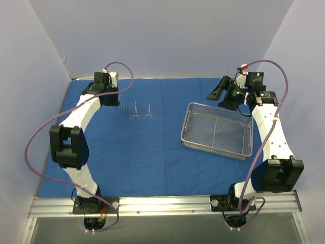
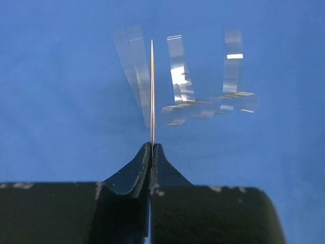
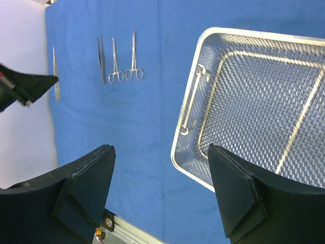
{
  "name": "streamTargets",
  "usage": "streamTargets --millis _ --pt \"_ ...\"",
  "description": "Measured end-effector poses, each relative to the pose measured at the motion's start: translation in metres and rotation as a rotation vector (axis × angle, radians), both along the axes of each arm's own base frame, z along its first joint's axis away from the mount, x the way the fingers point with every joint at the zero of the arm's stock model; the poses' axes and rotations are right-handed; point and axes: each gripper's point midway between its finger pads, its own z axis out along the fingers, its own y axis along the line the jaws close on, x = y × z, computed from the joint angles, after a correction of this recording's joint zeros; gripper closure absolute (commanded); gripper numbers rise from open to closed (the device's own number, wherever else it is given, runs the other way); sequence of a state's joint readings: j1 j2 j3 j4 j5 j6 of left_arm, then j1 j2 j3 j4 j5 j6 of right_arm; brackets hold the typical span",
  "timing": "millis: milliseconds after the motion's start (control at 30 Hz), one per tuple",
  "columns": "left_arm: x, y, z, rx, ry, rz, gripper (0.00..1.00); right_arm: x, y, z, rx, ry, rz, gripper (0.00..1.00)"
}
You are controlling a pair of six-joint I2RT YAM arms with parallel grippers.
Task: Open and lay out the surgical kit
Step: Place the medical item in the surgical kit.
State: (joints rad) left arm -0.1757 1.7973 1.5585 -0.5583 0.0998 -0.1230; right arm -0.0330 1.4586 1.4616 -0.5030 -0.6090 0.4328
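Note:
The blue cloth wrap (image 1: 152, 147) lies spread flat over the table. The silver wire-mesh tray (image 1: 217, 130) sits on it at the right and looks empty; it also shows in the right wrist view (image 3: 254, 96). Three thin metal instruments (image 1: 136, 111) lie side by side on the cloth at the back left, also seen in the right wrist view (image 3: 116, 66). My left gripper (image 2: 152, 145) is shut on a fourth thin instrument (image 2: 152, 91), held edge-on just left of that row (image 3: 56, 76). My right gripper (image 3: 160, 147) is open and empty, raised over the tray's far left corner (image 1: 218, 90).
The metal mounting rail (image 1: 162, 205) runs along the near edge. Pale walls close in the left, back and right sides. Purple cables (image 1: 38, 137) loop off both arms.

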Motion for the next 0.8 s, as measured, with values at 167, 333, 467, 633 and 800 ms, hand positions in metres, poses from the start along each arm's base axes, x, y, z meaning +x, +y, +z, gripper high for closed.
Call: streamTargets --millis 167,333,467,633,800 --pt "0.018 0.051 -0.052 0.057 0.081 0.153 0.98 -0.011 -0.008 -0.003 -0.002 0.014 -0.025 0.25" --pt "0.025 0.064 -0.092 0.066 0.145 0.214 0.98 -0.01 -0.015 -0.002 -0.003 0.012 -0.045 0.26" --pt "0.034 0.063 -0.111 0.056 0.174 0.242 0.98 -0.01 -0.022 -0.003 -0.007 0.021 -0.067 0.26" --pt "0.043 0.061 -0.121 0.039 0.184 0.271 0.98 -0.01 -0.028 -0.005 -0.011 0.032 -0.085 0.26" --pt "0.053 0.06 -0.123 0.029 0.174 0.279 0.98 -0.012 -0.029 -0.008 -0.011 0.042 -0.087 0.26"
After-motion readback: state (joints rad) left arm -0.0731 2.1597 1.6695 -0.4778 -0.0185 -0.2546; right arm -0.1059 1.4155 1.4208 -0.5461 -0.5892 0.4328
